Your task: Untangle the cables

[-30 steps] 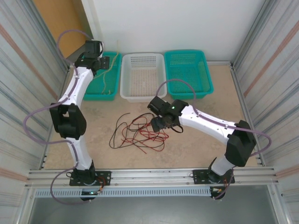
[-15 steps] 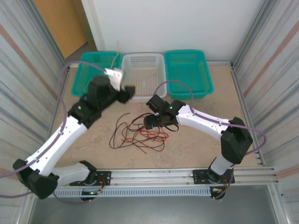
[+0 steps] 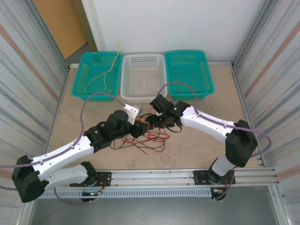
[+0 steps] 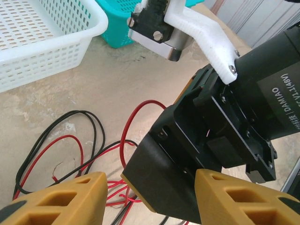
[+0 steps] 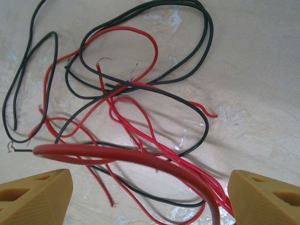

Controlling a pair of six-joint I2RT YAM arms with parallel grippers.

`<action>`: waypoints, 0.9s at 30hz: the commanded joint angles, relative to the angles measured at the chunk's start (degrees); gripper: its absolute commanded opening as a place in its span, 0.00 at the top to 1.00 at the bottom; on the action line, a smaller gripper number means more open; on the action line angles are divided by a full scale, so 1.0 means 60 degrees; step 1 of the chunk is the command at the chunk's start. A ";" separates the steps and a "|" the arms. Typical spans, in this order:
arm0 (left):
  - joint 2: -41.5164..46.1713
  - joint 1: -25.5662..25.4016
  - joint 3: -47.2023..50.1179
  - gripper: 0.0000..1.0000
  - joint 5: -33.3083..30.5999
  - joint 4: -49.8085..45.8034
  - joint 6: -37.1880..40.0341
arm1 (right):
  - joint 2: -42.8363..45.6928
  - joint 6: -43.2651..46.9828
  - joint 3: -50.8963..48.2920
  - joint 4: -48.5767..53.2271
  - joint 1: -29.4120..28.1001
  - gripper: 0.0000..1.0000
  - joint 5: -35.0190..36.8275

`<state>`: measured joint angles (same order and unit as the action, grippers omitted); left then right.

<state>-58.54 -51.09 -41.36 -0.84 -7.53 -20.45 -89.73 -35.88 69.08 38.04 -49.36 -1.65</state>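
The cables (image 3: 140,138) are a loose tangle of red and black wires on the table's middle; the same wires show in the right wrist view (image 5: 117,89) and the left wrist view (image 4: 70,140). A yellowish-tan cable (image 3: 101,75) lies in the left teal basket (image 3: 78,92). My right gripper (image 3: 155,125) hangs open over the tangle, its jaws wide apart (image 5: 150,197), and a raised red loop (image 5: 131,157) arcs across between its fingers without being pinched. My left gripper (image 3: 143,126) is open right beside it (image 4: 150,201), and the right gripper's black body (image 4: 187,159) fills the space between its fingers.
A white basket (image 3: 143,97) stands behind the tangle, seen close in the left wrist view (image 4: 47,61). A second teal basket (image 3: 190,93) stands to its right. Corrugated metal walls close in both sides. The rail with the arm bases runs along the near edge.
The left arm swung from the left teal basket down to the middle, next to the right gripper, its jaws narrowing. The tan cable stays in that basket. The right gripper barely shifted.
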 commanded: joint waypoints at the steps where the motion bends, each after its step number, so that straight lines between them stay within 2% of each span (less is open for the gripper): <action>1: 0.0165 -0.0054 0.0157 0.48 0.0250 0.0592 -0.0339 | 0.0283 -0.0408 0.0043 0.0243 0.0022 0.15 -0.0281; 3: 0.0833 0.0029 -0.0136 0.47 -0.0600 -0.0200 -0.0363 | 0.0249 -0.0454 0.0117 0.0482 -0.0005 0.16 -0.0199; 5: 0.1878 0.0391 -0.0848 0.47 -0.1970 -0.1862 -0.0495 | 0.0247 -0.0478 0.0151 0.0626 -0.0034 0.16 -0.0102; 7: 0.3088 0.1140 -0.1566 0.42 -0.3322 -0.3452 -0.0774 | 0.0222 -0.0545 0.0209 0.0699 -0.0034 0.16 -0.0078; 8: 0.3598 0.1740 -0.1900 0.41 -0.3666 -0.4152 -0.0856 | 0.0230 -0.0562 0.0260 0.0759 -0.0078 0.16 -0.0031; 9: 0.3889 0.2404 -0.2162 0.45 -0.3337 -0.4514 -0.0746 | 0.0282 -0.0575 0.0264 0.0804 -0.0138 0.16 0.0057; 10: 0.4024 0.3193 -0.2393 0.48 -0.2317 -0.4716 -0.0578 | 0.0357 -0.0594 0.0236 0.0805 -0.0187 0.16 0.0201; 12: 0.3761 0.4767 -0.2440 0.53 0.0487 -0.4654 -0.0763 | 0.0577 -0.0707 0.0028 0.0629 -0.0203 0.16 0.0276; 14: 0.3365 0.5584 -0.1688 0.58 0.3343 -0.3412 -0.1664 | 0.0764 -0.0799 -0.0153 0.0431 -0.0123 0.16 0.0273; 16: 0.3205 0.5345 -0.0497 0.56 0.4441 -0.1578 -0.2277 | 0.0813 -0.0791 -0.0161 0.0391 -0.0068 0.16 0.0275; 18: 0.3060 0.4435 0.0229 0.52 0.3851 -0.0695 -0.2144 | 0.0816 -0.0725 -0.0077 0.0373 -0.0007 0.15 0.0264; 20: 0.2753 0.3136 0.0613 0.46 0.2963 -0.0076 -0.1718 | 0.0676 -0.0590 0.0048 0.0297 0.0109 0.15 0.0072; 23: 0.2066 0.1623 0.1014 0.43 0.2175 0.0897 -0.1401 | 0.0241 -0.0464 0.0323 0.0309 0.0265 0.16 -0.0385; 25: 0.1529 0.1197 0.1196 0.45 0.1721 0.1094 -0.1559 | 0.0090 -0.0454 0.0521 0.0456 0.0237 0.17 -0.0305; 27: 0.1044 0.1176 0.1545 0.50 0.1503 0.1337 -0.2000 | 0.0230 -0.0386 0.0605 0.0541 0.0174 0.17 -0.0006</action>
<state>-50.13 -43.72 -33.87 12.12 -6.83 -30.55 -88.51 -38.81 70.35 39.94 -48.10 -2.44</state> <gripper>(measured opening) 0.514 0.827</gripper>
